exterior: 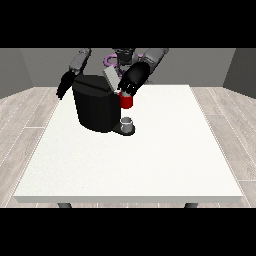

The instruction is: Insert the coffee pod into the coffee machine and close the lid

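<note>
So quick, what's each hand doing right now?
Hand at the view's left: hanging beside the black coffee machine, holding nothing.
Hand at the view's right: at the machine's top; fingers cannot be told.

The bulky black coffee machine [94, 106] blocks the robot's lower torso and part of the white surface [150, 160] behind it, the fingers of the black hand at the view's right [131, 86] are too small to read, and whether that little grey thing [128, 123] is the pod, can't tell.

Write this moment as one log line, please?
machine: lid raised | hand at view's right: at lid | hand at view's left: hanging aside | grey thing: under spout
</note>
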You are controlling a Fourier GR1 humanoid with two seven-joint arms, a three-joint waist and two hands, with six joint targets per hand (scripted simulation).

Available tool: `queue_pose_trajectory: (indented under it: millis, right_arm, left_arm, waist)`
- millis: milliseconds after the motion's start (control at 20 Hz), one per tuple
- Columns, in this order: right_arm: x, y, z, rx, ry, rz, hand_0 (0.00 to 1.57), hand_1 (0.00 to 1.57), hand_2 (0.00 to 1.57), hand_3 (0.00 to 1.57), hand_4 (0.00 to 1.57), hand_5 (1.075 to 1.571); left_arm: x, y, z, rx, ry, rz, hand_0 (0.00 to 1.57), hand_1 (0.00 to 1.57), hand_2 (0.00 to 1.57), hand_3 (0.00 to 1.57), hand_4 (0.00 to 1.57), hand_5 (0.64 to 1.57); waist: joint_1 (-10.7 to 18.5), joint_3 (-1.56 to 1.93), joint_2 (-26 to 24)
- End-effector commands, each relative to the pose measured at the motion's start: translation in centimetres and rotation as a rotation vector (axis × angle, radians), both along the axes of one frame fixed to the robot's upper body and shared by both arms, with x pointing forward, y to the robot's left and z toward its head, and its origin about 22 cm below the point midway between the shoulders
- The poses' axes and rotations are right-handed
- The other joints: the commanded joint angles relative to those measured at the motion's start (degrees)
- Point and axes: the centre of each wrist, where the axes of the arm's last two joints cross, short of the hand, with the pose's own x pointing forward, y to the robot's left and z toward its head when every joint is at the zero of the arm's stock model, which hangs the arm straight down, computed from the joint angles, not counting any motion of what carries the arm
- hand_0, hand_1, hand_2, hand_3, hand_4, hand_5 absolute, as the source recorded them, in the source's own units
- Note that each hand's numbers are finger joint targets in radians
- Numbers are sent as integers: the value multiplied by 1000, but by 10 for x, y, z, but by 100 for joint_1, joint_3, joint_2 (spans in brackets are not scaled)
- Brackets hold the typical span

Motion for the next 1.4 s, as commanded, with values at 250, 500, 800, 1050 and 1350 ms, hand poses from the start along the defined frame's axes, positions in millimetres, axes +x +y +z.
queue_pose_trajectory:
  millis: [250,500,800,1050,1350]
  right_arm:
    - [0,0,9,7,-54,-3,0,0,0,0,0,1571]
    - [-3,16,13,-2,-32,2,0,0,0,0,0,1571]
    - [-6,15,0,-11,-28,18,0,0,0,0,42,1571]
    - [0,13,25,-6,-65,19,0,0,0,0,144,1571]
    - [2,-1,20,-43,-17,1,0,0,0,0,218,1571]
  left_arm:
    - [-3,27,3,87,-51,11,1173,1173,1170,1017,0,1571]
    - [-1,29,6,21,-82,13,1110,1110,1129,973,0,1571]
    - [1,12,2,-8,-140,-5,1233,1233,1201,947,0,1571]
    - [-2,34,14,26,-170,0,1232,1232,1211,967,0,1571]
    - [0,17,-9,92,-187,-29,1044,1044,1049,744,0,1571]
  waist:
    - [-9,-2,255]
    - [-183,-4,309]
    - [-160,-2,272]
    - [-278,-3,401]
    - [-131,-3,262]
